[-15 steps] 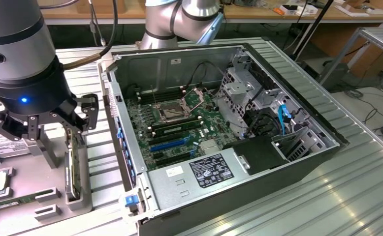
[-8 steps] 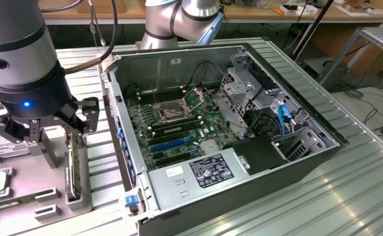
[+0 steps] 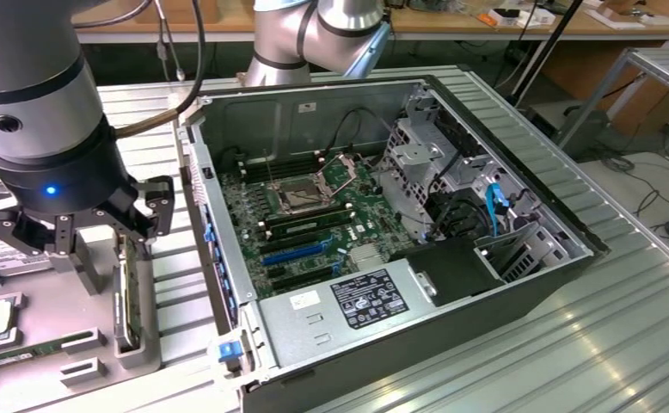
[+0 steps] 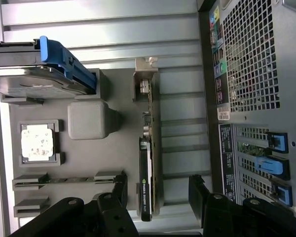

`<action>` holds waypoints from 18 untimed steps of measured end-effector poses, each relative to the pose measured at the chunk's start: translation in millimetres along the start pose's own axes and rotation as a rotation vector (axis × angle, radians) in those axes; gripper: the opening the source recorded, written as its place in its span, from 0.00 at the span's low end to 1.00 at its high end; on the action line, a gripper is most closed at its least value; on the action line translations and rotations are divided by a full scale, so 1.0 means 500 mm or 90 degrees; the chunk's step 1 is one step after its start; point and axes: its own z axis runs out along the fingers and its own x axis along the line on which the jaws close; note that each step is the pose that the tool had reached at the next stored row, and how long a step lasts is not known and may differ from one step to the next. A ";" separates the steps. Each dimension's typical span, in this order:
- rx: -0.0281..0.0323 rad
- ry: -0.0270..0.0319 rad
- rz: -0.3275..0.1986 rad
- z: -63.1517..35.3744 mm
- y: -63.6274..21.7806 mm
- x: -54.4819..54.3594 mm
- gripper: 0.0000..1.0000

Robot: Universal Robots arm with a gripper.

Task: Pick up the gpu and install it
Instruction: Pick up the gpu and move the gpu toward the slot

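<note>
- Gripper (image 4: 159, 190): jaws spread wide, clamped on nothing; one black finger (image 4: 121, 190) to each side of the card's line
- Directly between the jaws and below them: the gpu (image 4: 150, 158), stood on its long edge in a slot of the grey tray (image 4: 118, 143); board edge and black shroud turned up toward the wrist; silver bracket at the end farthest from the jaws; open space plainly visible beside the case-side finger; gap at the other finger too narrow to judge
- Card seated in the tray, not lifted
- Outward from the finger away from the case, all in the same tray: thin green RAM stick (image 4: 64, 180) held in two clips, nearest that finger; square grey block (image 4: 89, 120) next; CPU chip (image 4: 37, 143) in its square recess beyond; hard drive (image 4: 29, 81) with blue carrier farthest out
- Outward from the other finger: strip of ribbed metal table (image 4: 180, 123); then the computer case (image 4: 256, 59), lying on its side, mesh rear panel and blue slot latches (image 4: 272, 166) facing the jaws
- Inside the open case, exterior view: motherboard (image 3: 346, 225) with CPU socket (image 3: 300, 198) and blue expansion slots (image 3: 294, 254); labelled power supply (image 3: 369, 297) at the near end; blue cable (image 3: 498, 206) by the drive bays
</note>
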 end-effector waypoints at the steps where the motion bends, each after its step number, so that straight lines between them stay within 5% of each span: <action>1: 0.0000 0.0000 0.000 0.001 0.000 0.000 0.62; 9: 0.0000 0.0000 0.000 0.013 -0.001 0.000 0.62; 18: 0.0000 -0.0003 0.000 0.051 -0.003 0.002 0.62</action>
